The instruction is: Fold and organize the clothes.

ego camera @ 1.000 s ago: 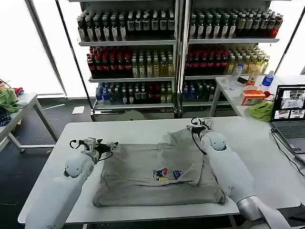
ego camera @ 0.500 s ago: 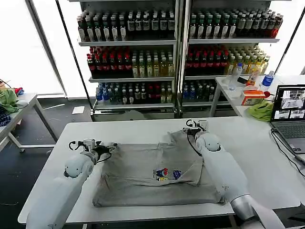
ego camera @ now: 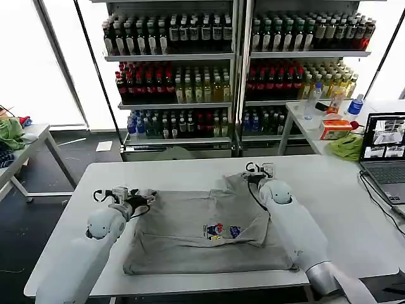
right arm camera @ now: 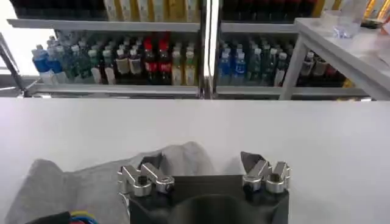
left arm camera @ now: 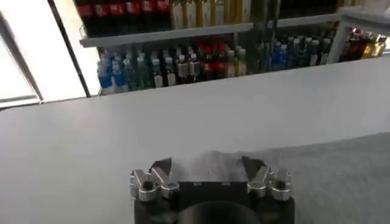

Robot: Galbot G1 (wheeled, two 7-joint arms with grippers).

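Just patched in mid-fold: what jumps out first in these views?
A light grey T-shirt lies partly folded in the middle of the white table, its coloured chest print facing up. The left claw is open at the shirt's far left edge, and the right claw is open at its far right corner. Behind the table stand shelves of bottled drinks.

A white worktop occupies the foreground. Behind it stand shelves stocked with rows of bottled drinks. To the right, a second table carries an open laptop, a bright green cloth, an orange box and a clear water bottle. At far left, a side table holds a green cloth.
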